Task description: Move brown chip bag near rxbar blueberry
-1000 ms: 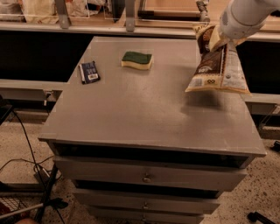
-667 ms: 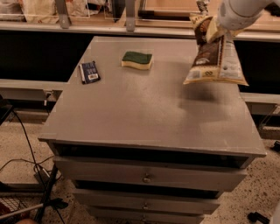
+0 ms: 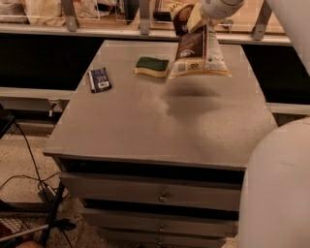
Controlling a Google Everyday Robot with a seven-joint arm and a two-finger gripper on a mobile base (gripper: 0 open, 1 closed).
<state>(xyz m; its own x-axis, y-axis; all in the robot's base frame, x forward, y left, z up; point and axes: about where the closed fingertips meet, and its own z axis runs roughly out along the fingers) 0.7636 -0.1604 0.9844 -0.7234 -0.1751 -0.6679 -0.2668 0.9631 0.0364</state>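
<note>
The brown chip bag (image 3: 196, 48) hangs in the air above the back middle of the grey table (image 3: 145, 126), dark brown front with cream edges and a white label panel at its lower end. My gripper (image 3: 196, 14) is at the top of the view, shut on the bag's upper end. The rxbar blueberry (image 3: 100, 79), a small navy wrapper with a white patch, lies flat at the table's left side, well left of the bag.
A green-topped yellow sponge (image 3: 152, 66) lies between the bar and the bag, just left of the bag's lower edge. My white arm body (image 3: 276, 189) fills the lower right. Drawers front the table; cables lie on the floor at left.
The gripper has lifted the chip bag higher and carried it left, from the table's right side toward the sponge. The bar and sponge have not moved.
</note>
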